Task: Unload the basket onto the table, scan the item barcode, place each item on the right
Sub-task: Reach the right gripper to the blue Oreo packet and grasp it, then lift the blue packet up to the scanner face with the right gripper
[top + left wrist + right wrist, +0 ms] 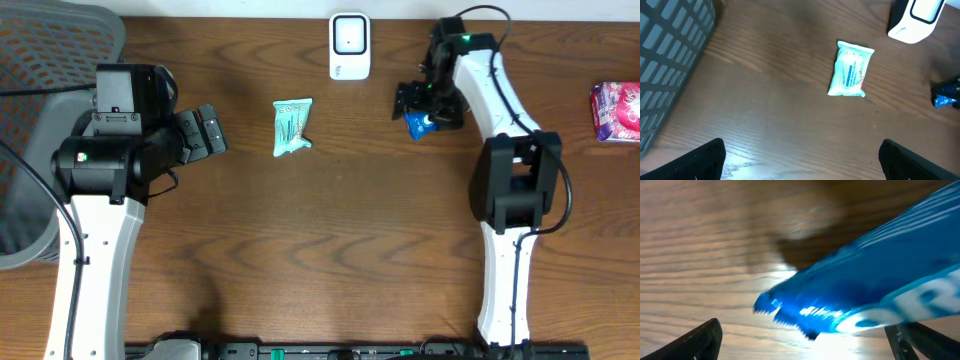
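Right tool (802, 332) fingers spread wide, blue packet (865, 280) in front of them, not clamped.
Right wrist view alone shows glossy foil, a crimped end and white lettering. Overhead places it on the surface (330, 250) near the white scanner (349, 45). Left tool (800, 152) is apart and empty, a teal packet (850, 69) ahead of it. The pink pack (618, 110) shows only overhead.

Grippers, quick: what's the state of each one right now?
Left gripper: open, empty.
Right gripper: open; blue packet sits between its fingers, not clamped.
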### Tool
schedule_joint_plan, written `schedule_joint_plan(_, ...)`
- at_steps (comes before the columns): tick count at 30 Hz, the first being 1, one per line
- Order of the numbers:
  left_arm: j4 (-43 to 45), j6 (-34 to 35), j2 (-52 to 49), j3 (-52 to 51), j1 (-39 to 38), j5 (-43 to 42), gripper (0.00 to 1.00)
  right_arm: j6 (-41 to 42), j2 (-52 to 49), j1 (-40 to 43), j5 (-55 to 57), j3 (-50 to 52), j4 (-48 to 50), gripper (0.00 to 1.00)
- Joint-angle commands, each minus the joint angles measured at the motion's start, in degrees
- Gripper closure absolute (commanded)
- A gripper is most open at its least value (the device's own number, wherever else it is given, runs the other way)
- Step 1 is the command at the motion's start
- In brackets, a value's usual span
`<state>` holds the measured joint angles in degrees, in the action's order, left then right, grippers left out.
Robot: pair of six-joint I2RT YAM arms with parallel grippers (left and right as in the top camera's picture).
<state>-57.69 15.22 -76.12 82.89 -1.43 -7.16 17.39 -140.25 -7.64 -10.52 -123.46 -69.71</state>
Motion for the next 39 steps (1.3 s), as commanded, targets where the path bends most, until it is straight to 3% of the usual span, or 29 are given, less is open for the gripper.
schedule_joint_plan(1,-0.1,0.1,0.1,0.0,0.2,0.3,0.02,1.5,-0.6,-2.2,-0.1,0.2,0.1,0.01)
schedule_joint_plan(9,-0.1,0.1,0.1,0.0,0.2,0.3,0.02,-5.4,-0.6,-1.6,1.4,0.1,1.9,0.01)
schedule_joint_plan(21,-0.2,0.1,0.1,0.0,0.2,0.3,0.02,-7.0,-0.6,10.6,-0.5,-0.3,1.6,0.04)
schedule_joint_plan(25,-0.1,0.1,0.1,0.0,0.2,0.3,0.02,5.3,-0.6,11.2,-0.7,-0.2,3.0,0.21)
schedule_joint_plan(31,-0.1,0.1,0.1,0.0,0.2,0.3,0.02,11.4,-0.6,8.7,-10.4,-0.2,8.8,0.14)
schedule_joint_plan(39,-0.2,0.1,0.1,0.0,0.2,0.3,0.02,19.0,-3.0,5.8,-1.7,-0.1,9.3,0.2)
